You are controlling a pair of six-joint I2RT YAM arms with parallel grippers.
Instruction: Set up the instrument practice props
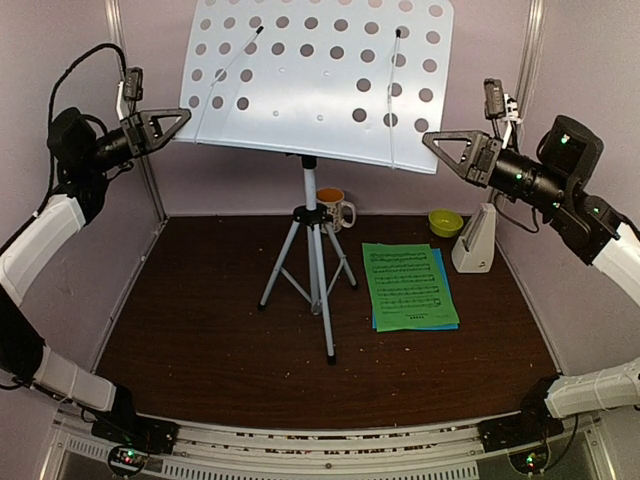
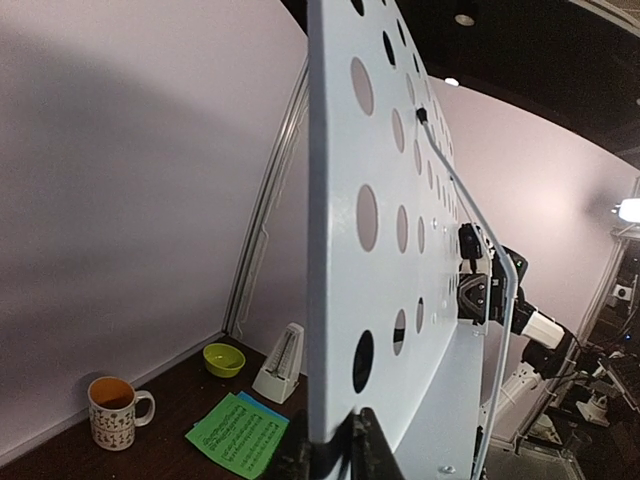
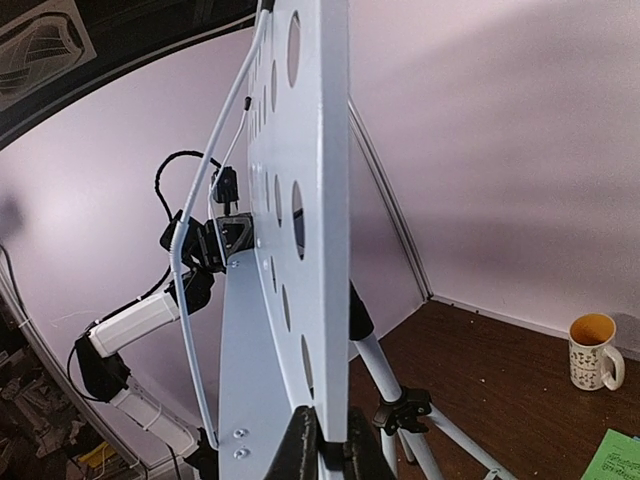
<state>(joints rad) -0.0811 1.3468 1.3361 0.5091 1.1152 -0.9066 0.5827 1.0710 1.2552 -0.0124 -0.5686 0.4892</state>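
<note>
The pale grey perforated music stand rises on its silver tripod at the middle back of the brown table. My left gripper is shut on the desk's left edge, and in the left wrist view the plate sits between the dark fingers. My right gripper is shut on the right edge, with the plate clamped between its fingers. Green and blue music sheets lie flat to the right of the tripod. The white pyramid metronome stands to the right of them, by their back end.
A patterned mug stands behind the tripod at the back wall. A small green bowl sits left of the metronome. Purple walls close in the table at the back and both sides. The tripod legs spread across the table's centre.
</note>
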